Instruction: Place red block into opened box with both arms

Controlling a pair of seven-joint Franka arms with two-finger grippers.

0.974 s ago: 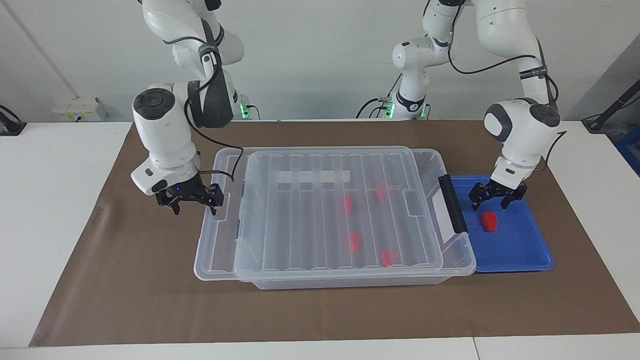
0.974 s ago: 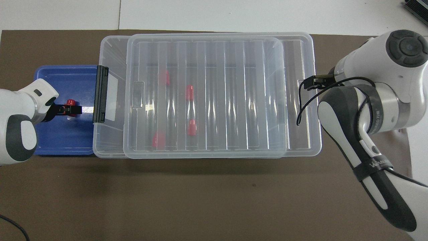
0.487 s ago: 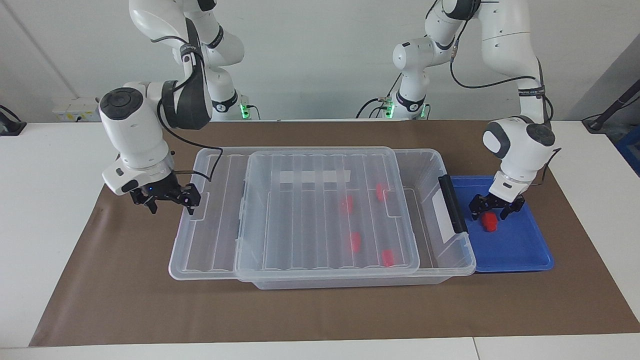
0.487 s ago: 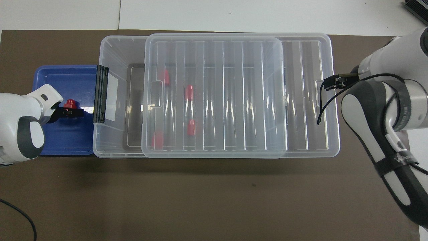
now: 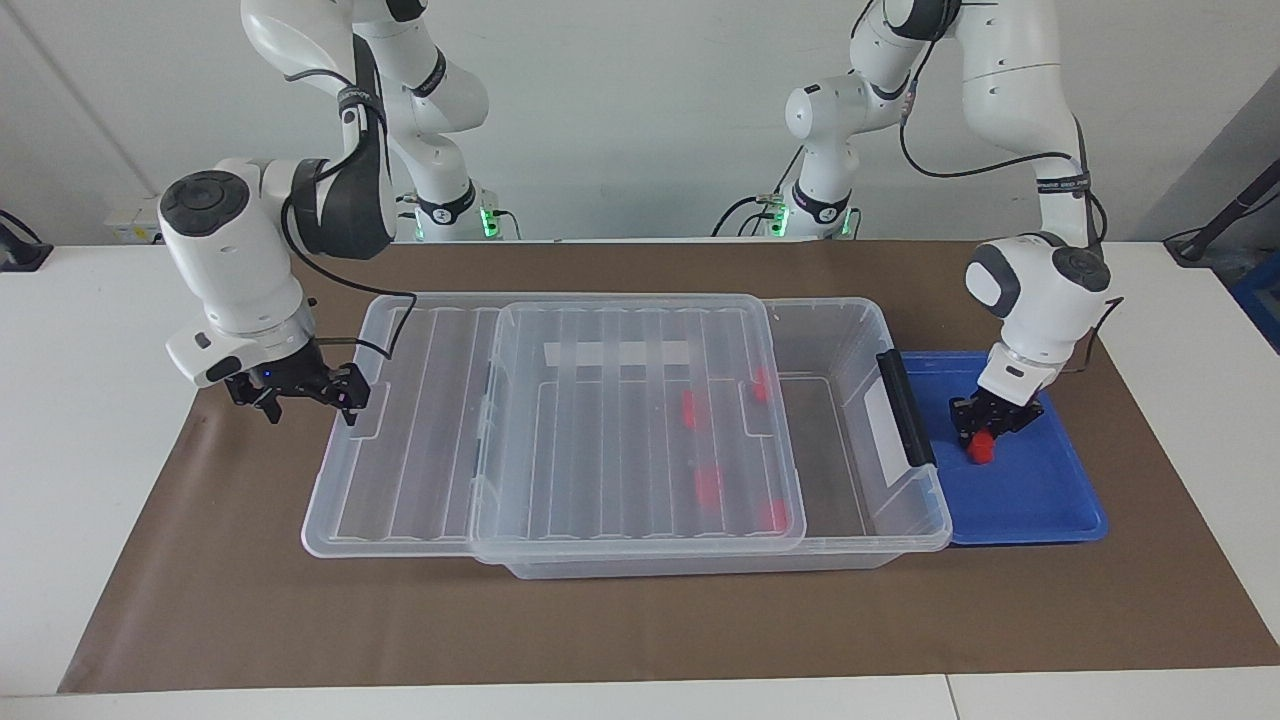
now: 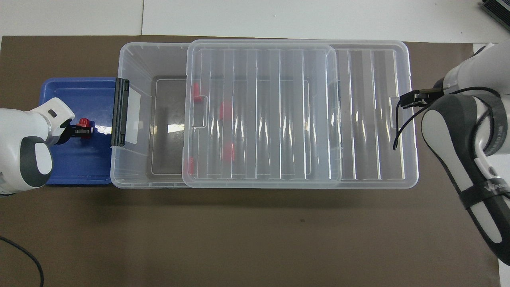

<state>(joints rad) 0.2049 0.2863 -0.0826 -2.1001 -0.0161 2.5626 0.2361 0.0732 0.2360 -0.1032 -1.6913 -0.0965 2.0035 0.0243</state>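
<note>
The red block (image 5: 982, 450) sits on the blue tray (image 5: 1040, 500), at the left arm's end of the table, just beside the opened box (image 5: 850, 330) and its black handle (image 5: 905, 410). My left gripper (image 5: 988, 432) is down on the block with its fingers pressed in on it. The block does not look lifted yet. A second ago those fingers were spread above the block, so the pinch is new.

My right gripper (image 5: 308, 408) is at the right arm's end with its fingers spread, and one of them is against the rim of the lid (image 5: 420, 420). I judge it is there to drag the lid clear. The lid has slid toward that end since the earlier frame, so the box now lies uncovered at the end near the tray, which I take to be where the block goes in. Four other red blocks (image 5: 708, 483) lie inside, mostly under the lid.
</note>
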